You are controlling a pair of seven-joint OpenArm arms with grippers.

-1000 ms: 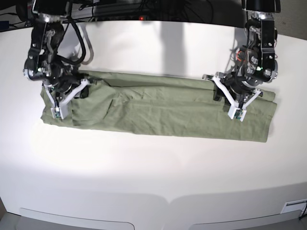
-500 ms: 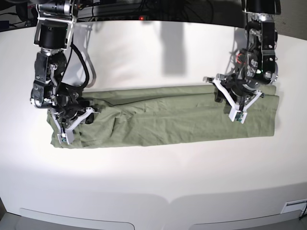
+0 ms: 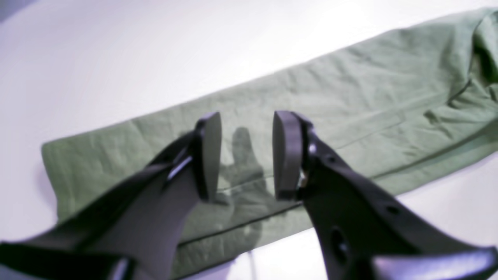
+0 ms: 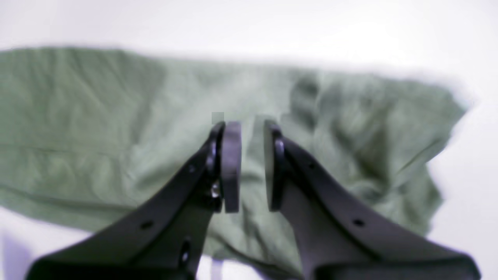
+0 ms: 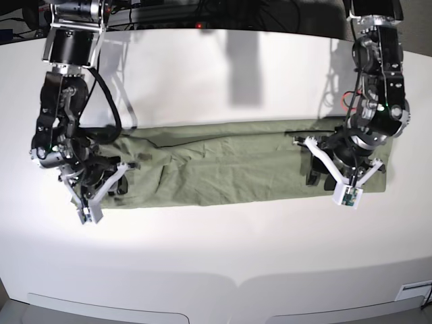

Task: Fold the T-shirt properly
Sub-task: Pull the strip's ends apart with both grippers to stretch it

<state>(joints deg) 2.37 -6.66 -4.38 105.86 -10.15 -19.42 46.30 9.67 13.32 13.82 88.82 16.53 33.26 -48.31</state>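
The T-shirt [image 5: 223, 165] lies as a long, narrow, wrinkled sage-green strip across the white table [image 5: 216, 256]. In the left wrist view my left gripper [image 3: 246, 128] hangs part open well above the T-shirt [image 3: 350, 97], near its end and its hemmed edge. Nothing is between the pads and its shadow falls on the cloth. In the right wrist view my right gripper [image 4: 249, 128] hovers over the bunched opposite end of the T-shirt [image 4: 78, 116]. Its jaws stand a narrow gap apart with no cloth pinched. The base view shows the left arm [image 5: 364, 115] at the strip's right end and the right arm [image 5: 61, 135] at its left end.
Dark equipment and cables [image 5: 202, 13] line the table's far edge. The curved front edge [image 5: 236, 283] runs across the bottom of the base view. A small white fitting [image 5: 415, 290] sits at the bottom right corner.
Both grippers have travelled from the strip's far side to its near edge. The T-shirt shifted toward the front and its strip is now narrower. The jaw openings look unchanged.
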